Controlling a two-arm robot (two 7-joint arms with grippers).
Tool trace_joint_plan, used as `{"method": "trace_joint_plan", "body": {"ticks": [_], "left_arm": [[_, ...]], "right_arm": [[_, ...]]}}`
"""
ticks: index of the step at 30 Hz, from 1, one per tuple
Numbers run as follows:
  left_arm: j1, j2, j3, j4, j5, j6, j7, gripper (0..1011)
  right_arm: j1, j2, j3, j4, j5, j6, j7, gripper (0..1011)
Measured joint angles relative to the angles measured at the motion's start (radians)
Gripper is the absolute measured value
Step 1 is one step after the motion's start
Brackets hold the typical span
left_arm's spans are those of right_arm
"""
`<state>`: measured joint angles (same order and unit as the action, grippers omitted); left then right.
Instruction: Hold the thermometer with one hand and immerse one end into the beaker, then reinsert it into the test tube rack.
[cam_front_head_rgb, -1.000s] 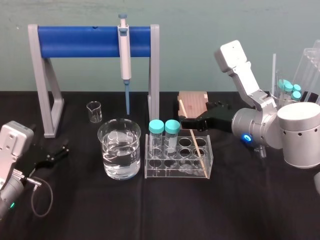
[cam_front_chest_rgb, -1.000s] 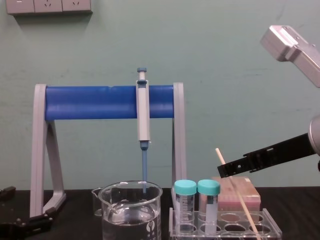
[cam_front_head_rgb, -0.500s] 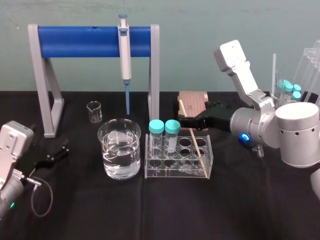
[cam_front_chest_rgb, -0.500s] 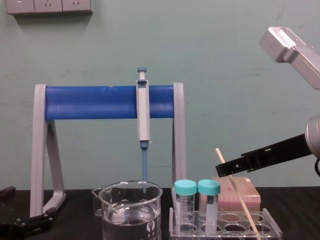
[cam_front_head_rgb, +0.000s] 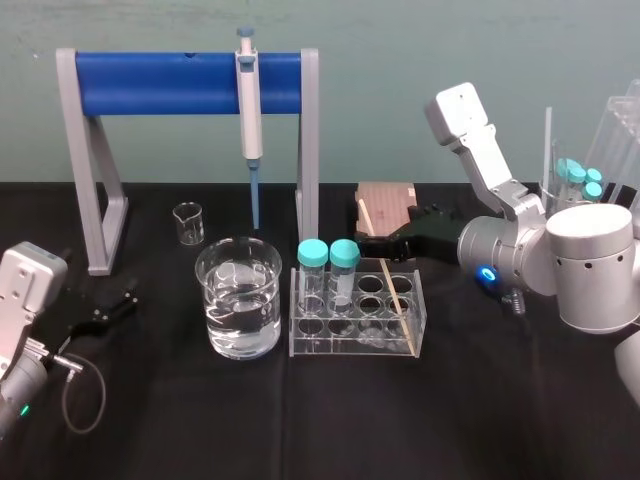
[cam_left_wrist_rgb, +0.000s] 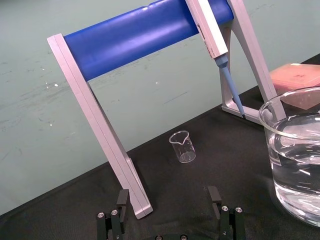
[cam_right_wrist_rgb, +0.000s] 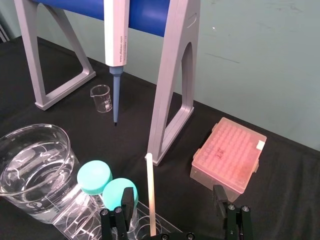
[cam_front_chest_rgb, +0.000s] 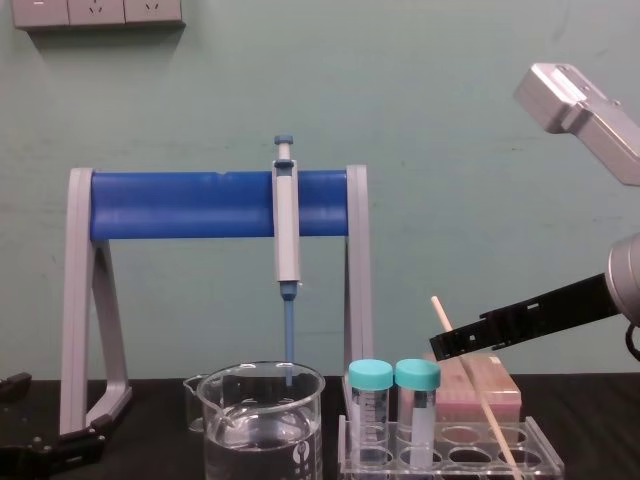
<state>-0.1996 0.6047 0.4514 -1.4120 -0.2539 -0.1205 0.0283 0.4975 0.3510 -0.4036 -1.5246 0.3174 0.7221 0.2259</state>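
Note:
The thermometer (cam_front_head_rgb: 393, 295) is a thin cream rod leaning in the test tube rack (cam_front_head_rgb: 350, 346), its top tilted back toward the pink box. My right gripper (cam_front_head_rgb: 366, 226) is open at the rod's upper end. In the right wrist view the thermometer (cam_right_wrist_rgb: 150, 195) stands between the two black fingers, nearer one of them and touching neither. From the chest, the right gripper (cam_front_chest_rgb: 445, 345) crosses the thermometer (cam_front_chest_rgb: 490, 415) just below its top. The beaker (cam_front_head_rgb: 238, 297), part full of water, stands left of the rack. My left gripper (cam_front_head_rgb: 120, 300) rests open on the table at far left.
A grey-white pipette (cam_front_head_rgb: 249, 110) hangs from a blue-barred stand (cam_front_head_rgb: 180, 83) behind the beaker. A small glass beaker (cam_front_head_rgb: 188, 222) sits under the stand. Two teal-capped tubes (cam_front_head_rgb: 328, 255) fill the rack's left holes. A pink box (cam_front_head_rgb: 385, 205) lies behind the rack.
My right arm has edged slightly left and down along the thermometer's top, fingers still open. The thermometer, beaker and left arm have not moved.

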Motion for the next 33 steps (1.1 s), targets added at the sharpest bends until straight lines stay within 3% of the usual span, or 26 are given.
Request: {"method": "trace_joint_plan", "body": {"ticks": [18, 33], "left_arm": [[0.000, 0.000, 0.000, 0.000, 0.000, 0.000, 0.000, 1004], [0.000, 0.000, 0.000, 0.000, 0.000, 0.000, 0.000, 1004]], "right_arm": [[-0.003, -0.015, 0.016, 0.006, -0.039, 0.002, 0.025, 1004], [-0.003, -0.014, 0.015, 0.006, -0.037, 0.003, 0.025, 1004]]}}
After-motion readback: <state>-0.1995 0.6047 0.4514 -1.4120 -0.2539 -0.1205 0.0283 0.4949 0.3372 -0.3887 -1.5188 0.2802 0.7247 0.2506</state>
